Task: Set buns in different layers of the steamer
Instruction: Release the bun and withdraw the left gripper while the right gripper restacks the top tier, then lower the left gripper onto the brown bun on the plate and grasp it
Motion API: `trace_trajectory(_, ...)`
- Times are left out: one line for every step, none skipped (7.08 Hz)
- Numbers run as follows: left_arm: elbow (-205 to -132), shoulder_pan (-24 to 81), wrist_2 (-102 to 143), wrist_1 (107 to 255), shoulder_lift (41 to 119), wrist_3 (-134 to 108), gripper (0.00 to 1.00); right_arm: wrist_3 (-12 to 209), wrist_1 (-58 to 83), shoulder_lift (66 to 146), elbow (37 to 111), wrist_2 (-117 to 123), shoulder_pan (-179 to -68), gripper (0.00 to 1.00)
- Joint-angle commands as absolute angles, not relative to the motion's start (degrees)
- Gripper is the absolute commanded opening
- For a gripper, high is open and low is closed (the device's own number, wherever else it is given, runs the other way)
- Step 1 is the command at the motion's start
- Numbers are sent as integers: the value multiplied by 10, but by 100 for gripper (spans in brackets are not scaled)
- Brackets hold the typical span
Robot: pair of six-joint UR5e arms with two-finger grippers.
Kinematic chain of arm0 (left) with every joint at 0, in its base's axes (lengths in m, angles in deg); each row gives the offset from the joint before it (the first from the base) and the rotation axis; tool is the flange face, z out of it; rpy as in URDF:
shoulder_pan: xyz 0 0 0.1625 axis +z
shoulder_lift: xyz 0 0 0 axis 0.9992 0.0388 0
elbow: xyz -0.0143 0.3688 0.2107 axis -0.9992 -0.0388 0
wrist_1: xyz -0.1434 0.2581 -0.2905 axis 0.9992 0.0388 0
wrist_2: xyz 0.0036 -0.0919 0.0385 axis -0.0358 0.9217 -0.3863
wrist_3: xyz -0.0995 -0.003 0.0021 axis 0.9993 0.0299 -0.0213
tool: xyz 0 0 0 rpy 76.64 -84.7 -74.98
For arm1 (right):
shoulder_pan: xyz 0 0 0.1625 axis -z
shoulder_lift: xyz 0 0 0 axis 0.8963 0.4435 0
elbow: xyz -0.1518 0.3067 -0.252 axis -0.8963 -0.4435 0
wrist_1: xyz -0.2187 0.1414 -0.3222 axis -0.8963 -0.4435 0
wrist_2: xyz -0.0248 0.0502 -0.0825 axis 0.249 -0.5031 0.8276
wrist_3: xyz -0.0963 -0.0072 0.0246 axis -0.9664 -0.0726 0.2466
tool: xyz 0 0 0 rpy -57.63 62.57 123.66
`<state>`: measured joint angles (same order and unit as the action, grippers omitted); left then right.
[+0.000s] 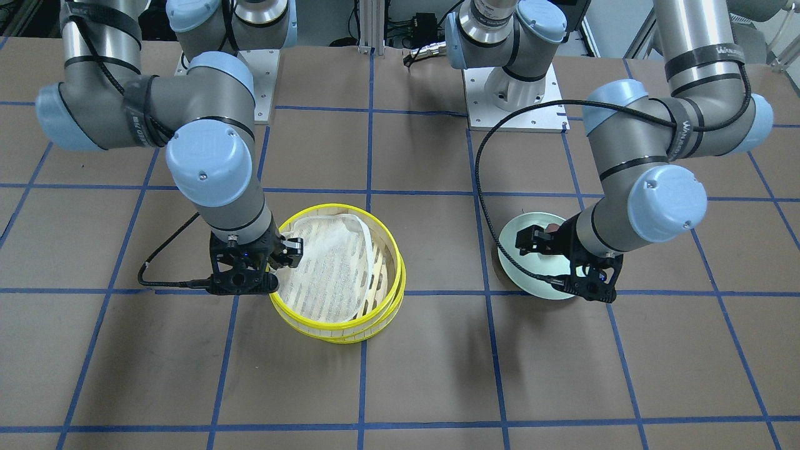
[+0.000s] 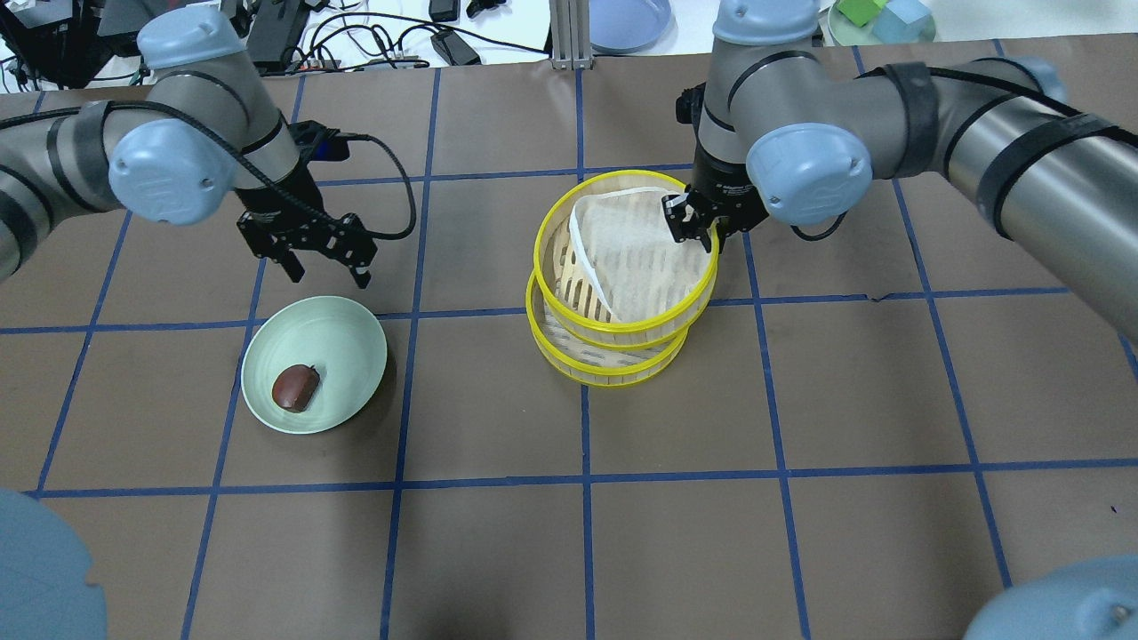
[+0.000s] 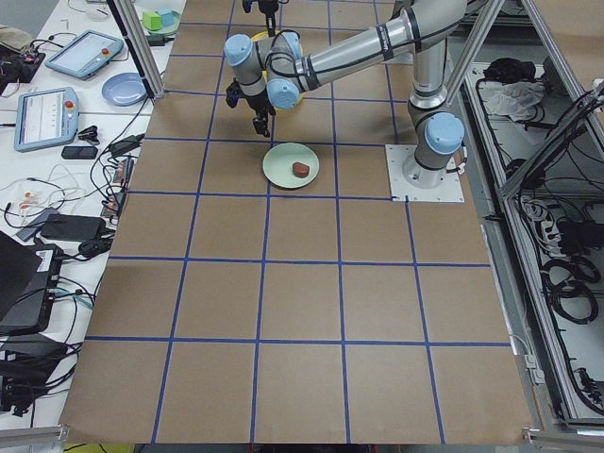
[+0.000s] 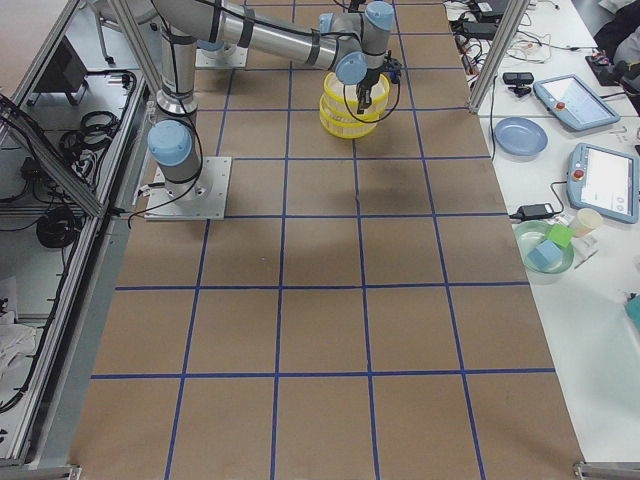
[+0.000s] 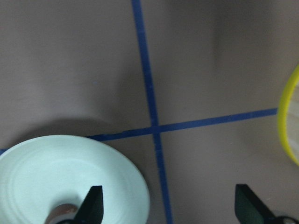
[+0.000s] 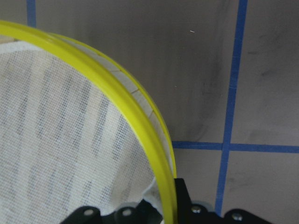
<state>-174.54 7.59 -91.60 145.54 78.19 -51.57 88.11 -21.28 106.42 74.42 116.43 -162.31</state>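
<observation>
The dark reddish-brown bun lies on the pale green plate. The cream-white bun shows in no view. The top yellow-rimmed steamer tray is held up, shifted a little off the lower tray. A white liner cloth lies rumpled in the top tray. My right gripper is shut on the top tray's rim, one finger inside and one outside. My left gripper is open and empty, well above the plate.
Brown table with a blue tape grid. A blue plate and a green dish with blocks sit beyond the far edge, among cables. The arms' base plates stand on the robot's side.
</observation>
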Motion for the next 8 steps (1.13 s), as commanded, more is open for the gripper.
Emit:
trace_trajectory(-1806,121,-949,1461,779,-624,94,906,-223,1048,745,1166,-1642,0)
trace_trajectory(-1824,122,-948,1461,789,-626,94,904,-222,1047,745,1166,-1642,0)
trace_trajectory(-1827,122,-959,1461,793,-625,94,904,-222,1047,757,1167,-1643,0)
trace_trajectory(-1827,122,-976,1461,801,-624,95,902,-222,1050,765,1169,-1643,0)
trace_trajectory(-1827,122,-975,1458,813,-623,94,901,-222,1052,766,1172,-1643,0)
trace_trajectory(-1826,122,-974,1454,823,-620,74,900,-220,1053,767,1175,-1643,0)
trace_trajectory(-1826,122,-972,1454,832,-613,47,900,-220,1053,769,1174,-1643,0)
trace_trajectory(-1827,122,-972,1454,837,-609,34,900,-221,1053,771,1174,-1643,0)
